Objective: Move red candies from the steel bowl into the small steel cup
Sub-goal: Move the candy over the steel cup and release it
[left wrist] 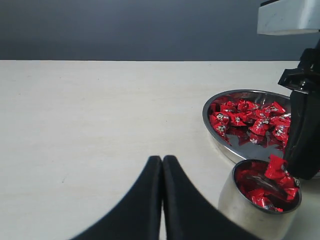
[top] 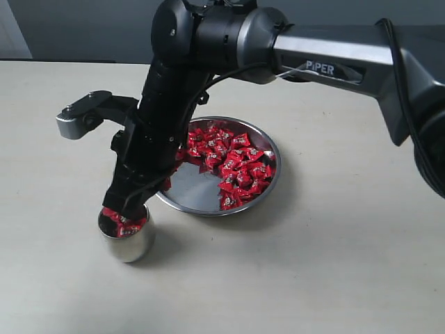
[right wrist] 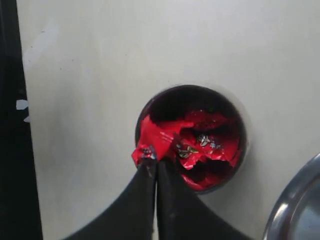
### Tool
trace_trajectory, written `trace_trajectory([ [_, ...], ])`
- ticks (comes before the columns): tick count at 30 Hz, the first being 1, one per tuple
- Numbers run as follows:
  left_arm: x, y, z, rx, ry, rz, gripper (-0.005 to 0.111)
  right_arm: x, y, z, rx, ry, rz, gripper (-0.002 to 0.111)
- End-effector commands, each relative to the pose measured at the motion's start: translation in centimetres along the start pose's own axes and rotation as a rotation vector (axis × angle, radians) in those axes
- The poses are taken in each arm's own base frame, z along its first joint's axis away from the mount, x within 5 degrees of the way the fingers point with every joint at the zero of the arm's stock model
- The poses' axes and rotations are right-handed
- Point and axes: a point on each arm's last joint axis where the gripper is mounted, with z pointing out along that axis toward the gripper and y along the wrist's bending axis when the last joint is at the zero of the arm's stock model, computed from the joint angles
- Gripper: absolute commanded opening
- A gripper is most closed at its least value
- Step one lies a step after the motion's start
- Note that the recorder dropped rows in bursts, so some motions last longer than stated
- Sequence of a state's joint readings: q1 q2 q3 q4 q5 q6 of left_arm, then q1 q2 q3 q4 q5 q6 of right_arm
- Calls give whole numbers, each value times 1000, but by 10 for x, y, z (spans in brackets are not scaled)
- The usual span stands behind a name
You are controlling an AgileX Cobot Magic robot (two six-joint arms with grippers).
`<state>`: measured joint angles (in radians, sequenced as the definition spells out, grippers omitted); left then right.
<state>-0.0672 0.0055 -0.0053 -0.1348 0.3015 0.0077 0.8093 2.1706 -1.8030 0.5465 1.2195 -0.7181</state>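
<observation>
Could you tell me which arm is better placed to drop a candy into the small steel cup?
Right: the right fingers pinch a red candy over the small steel cup; the left fingers are shut, empty, well away from it.

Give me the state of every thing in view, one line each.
steel bowl: level, bottom partly bare.
small steel cup: upright, partly filled.
red candies: most in the bowl, some in the cup.
right tool: shut, pinching a candy at the cup's rim.
left tool: shut, empty.
</observation>
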Motion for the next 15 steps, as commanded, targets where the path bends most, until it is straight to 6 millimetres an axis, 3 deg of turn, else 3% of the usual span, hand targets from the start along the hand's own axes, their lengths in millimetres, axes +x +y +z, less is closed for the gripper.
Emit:
trace_trajectory([
  [1, 0, 0, 0, -5, -12, -1, 0, 2, -1, 0, 11, 13, -11, 1],
  [8, 0, 0, 0, -5, -12, -1, 0, 2, -2, 0, 17, 18, -14, 38],
  [12, 1, 0, 0, -5, -11, -1, 0, 6, -6, -2, 65, 56, -38, 37],
  [15, 1, 0, 0, -5, -11, -1, 0, 14, -17, -9, 193, 140, 9, 37],
])
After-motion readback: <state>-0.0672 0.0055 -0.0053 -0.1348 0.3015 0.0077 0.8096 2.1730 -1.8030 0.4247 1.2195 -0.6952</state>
